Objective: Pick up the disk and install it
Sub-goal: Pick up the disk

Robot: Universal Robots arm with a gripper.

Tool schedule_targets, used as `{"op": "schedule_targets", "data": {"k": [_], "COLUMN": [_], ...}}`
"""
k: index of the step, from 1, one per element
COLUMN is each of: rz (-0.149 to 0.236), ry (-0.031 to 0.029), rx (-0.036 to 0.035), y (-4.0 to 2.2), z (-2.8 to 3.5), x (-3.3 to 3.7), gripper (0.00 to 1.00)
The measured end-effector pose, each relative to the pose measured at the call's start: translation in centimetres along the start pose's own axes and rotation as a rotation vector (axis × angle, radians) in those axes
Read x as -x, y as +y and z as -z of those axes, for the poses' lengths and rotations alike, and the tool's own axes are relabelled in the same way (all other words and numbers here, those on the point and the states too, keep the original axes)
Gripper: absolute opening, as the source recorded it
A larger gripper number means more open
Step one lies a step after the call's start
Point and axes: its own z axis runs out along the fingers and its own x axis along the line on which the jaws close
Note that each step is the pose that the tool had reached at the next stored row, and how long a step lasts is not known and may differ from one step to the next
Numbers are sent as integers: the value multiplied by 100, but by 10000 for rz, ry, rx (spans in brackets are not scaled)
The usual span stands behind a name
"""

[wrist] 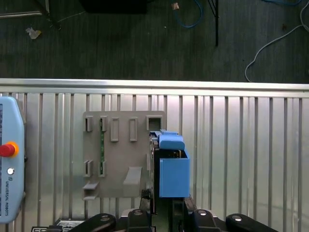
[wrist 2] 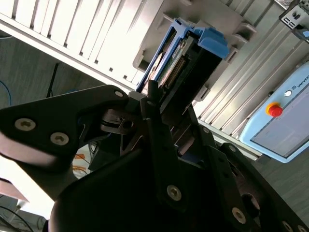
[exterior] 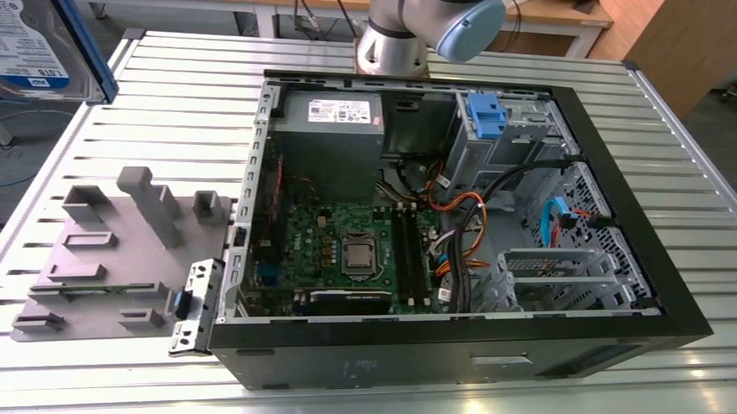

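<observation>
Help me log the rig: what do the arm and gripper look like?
The arm is a silvery tube with a pale blue joint cap. The gripper is black, with angular linkage jaws pinned by silver screws.

Slatted metal table (exterior: 161, 103) over dark grey floor (wrist: 120, 43) with a few loose cables (wrist: 216, 24)

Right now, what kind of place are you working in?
Likely a robot lab's PC-assembly bench: slatted metal table, open computer case, grey fixture plate, the disk in the gripper.
</observation>
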Motion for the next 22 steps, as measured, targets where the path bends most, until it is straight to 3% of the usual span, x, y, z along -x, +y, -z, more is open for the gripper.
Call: {"op": "schedule_targets", "data": {"k": [4,5,22], "rz": [0,1,1], "ry": [0,0,1], "rx": [-1,-1,0], "y": [-103,-257,-797], "z": [-1,-1,-1], "x": [0,0,0], "gripper": [35,35,35]}}
